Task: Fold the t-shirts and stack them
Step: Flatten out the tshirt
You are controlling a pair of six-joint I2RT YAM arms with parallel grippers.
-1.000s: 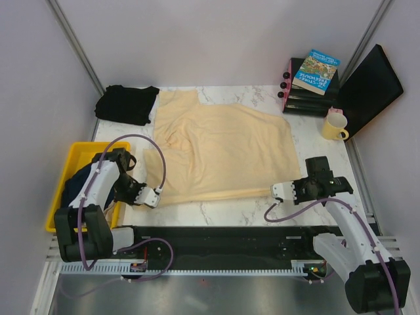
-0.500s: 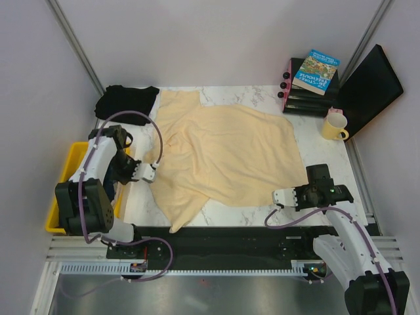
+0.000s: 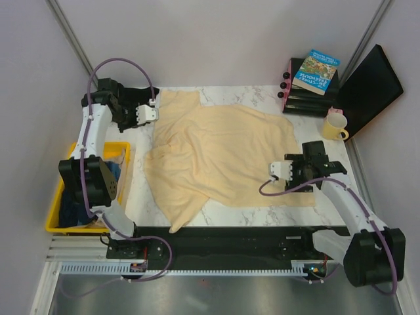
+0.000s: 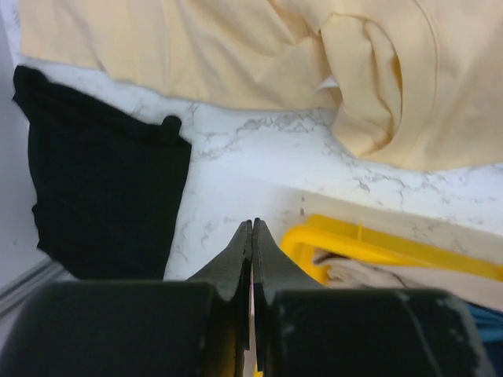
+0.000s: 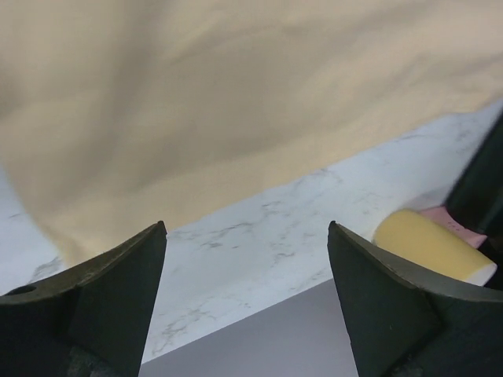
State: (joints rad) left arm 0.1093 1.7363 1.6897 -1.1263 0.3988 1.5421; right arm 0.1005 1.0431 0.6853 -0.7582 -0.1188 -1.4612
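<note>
The large cream t-shirt [image 3: 223, 157] lies spread and rumpled over the middle of the marble table, with a fold hanging toward the front left. A folded black t-shirt [image 3: 128, 97] lies at the back left corner. My left gripper [image 3: 155, 111] hovers between the two, shut on nothing. The left wrist view shows its jaws pressed together [image 4: 252, 224] above bare marble, the black t-shirt [image 4: 102, 181] to the left and the cream t-shirt [image 4: 236, 55] beyond. My right gripper [image 3: 270, 177] stands open over the cream shirt's right edge [image 5: 196, 102], nothing between its fingers [image 5: 244, 228].
A yellow bin [image 3: 117, 147] with dark blue cloth [image 3: 71, 210] hangs off the table's left side, its rim [image 4: 377, 243] near my left fingers. At the back right stand a black drawer box with a book on top, a yellow mug [image 3: 335, 125] and a black board [image 3: 371, 88].
My left arm swung from the front left of the cream shirt to the back left, beside the black shirt. My right gripper opened, let go of the shirt's edge and moved slightly back.
</note>
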